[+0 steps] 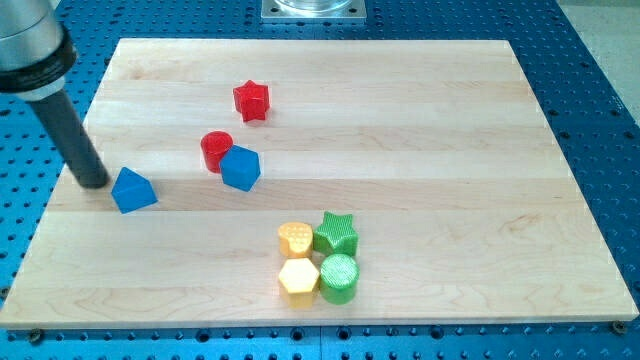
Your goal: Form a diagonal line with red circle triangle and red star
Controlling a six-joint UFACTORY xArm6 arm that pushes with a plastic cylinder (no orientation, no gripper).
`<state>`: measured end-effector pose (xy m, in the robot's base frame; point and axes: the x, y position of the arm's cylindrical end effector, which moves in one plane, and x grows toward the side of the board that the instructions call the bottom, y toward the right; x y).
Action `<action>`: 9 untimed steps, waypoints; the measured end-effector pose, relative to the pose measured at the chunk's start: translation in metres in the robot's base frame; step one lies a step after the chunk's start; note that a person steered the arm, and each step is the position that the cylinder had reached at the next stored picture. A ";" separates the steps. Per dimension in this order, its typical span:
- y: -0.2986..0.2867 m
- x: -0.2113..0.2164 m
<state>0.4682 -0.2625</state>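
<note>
The red star [252, 100] lies in the upper middle of the wooden board [420, 130]. The red circle [216, 150] lies below and left of it, touching the blue cube-like block [241, 167] on its lower right. The blue triangle block [133, 190] lies at the view's left. My tip [95, 183] rests on the board just left of the blue triangle, close to it or touching it. The rod rises up and left from the tip to the view's top left corner.
A cluster of blocks sits at the lower middle: a yellow round block [295, 239], a green star [336, 234], a yellow hexagon [299, 280] and a green circle [340, 277]. A blue perforated table [600, 80] surrounds the board.
</note>
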 end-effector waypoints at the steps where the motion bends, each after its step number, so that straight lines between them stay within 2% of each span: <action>1: 0.009 0.026; 3: 0.086 0.033; 5: 0.092 0.056; 6: 0.069 0.025; 7: 0.053 -0.030; 8: 0.065 -0.097; 9: 0.089 -0.101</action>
<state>0.3668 -0.1732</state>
